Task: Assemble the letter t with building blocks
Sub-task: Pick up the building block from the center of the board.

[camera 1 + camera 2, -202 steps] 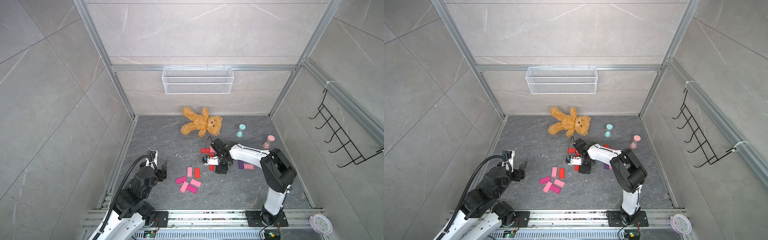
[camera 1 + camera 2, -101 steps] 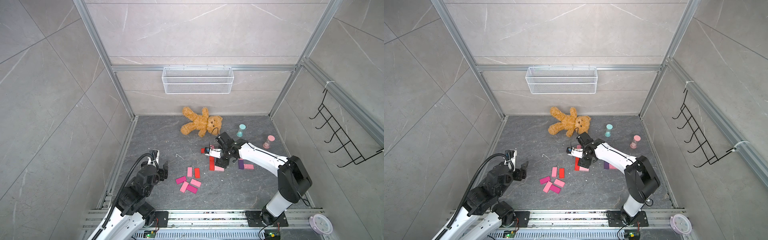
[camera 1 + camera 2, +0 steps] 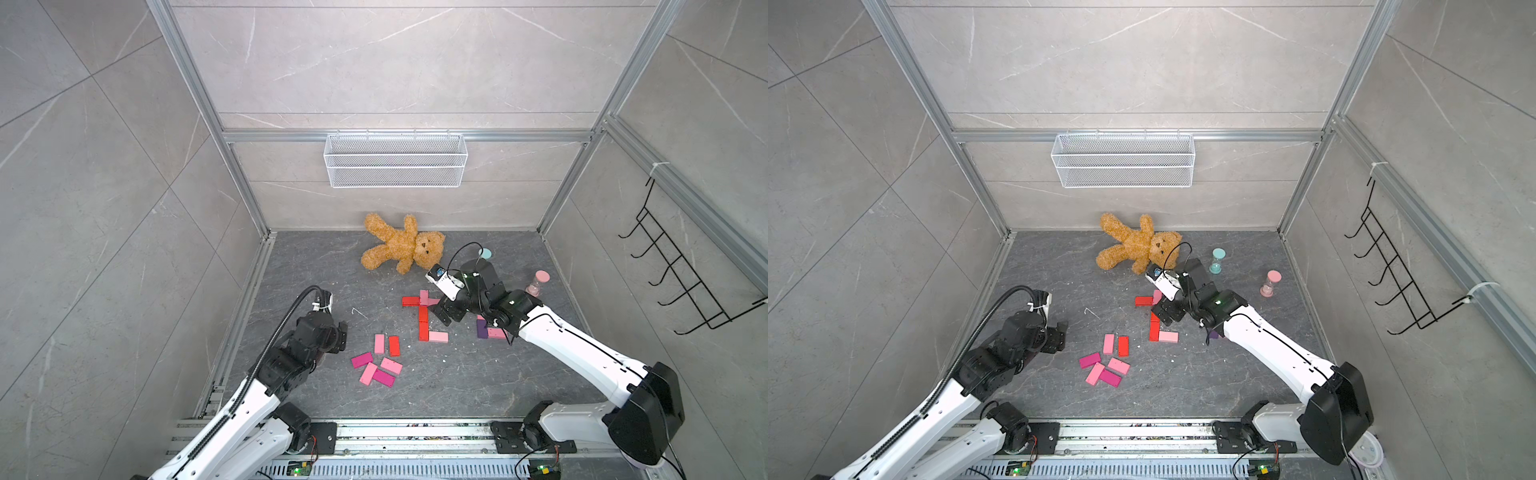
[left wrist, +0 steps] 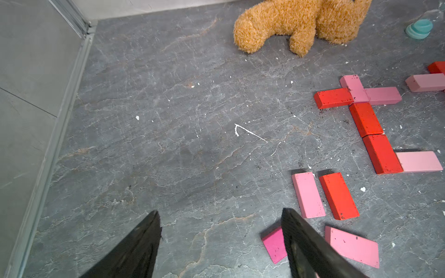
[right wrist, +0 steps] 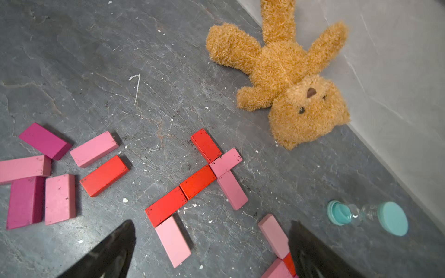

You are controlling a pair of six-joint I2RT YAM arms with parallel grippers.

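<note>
Six building blocks (image 5: 197, 181) forming t, just beside empty right hand (image 5: 212, 226)

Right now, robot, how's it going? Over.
Left hand open, empty. Right hand open, empty, by the block letter. Loose blocks nearby. Teddy clear.

The bench along the left wall lies bare from the near rail up to the teddy bear (image 3: 399, 245) at the far wall. The joined blocks (image 3: 423, 320) and, nearer, the loose blocks (image 3: 380, 361) crowd the centre, with a narrow gap between them. The teal hourglass (image 3: 1217, 260) and pink hourglass (image 3: 538, 282) occupy the far right. The near right is bare beneath the right arm (image 3: 582, 353).
</note>
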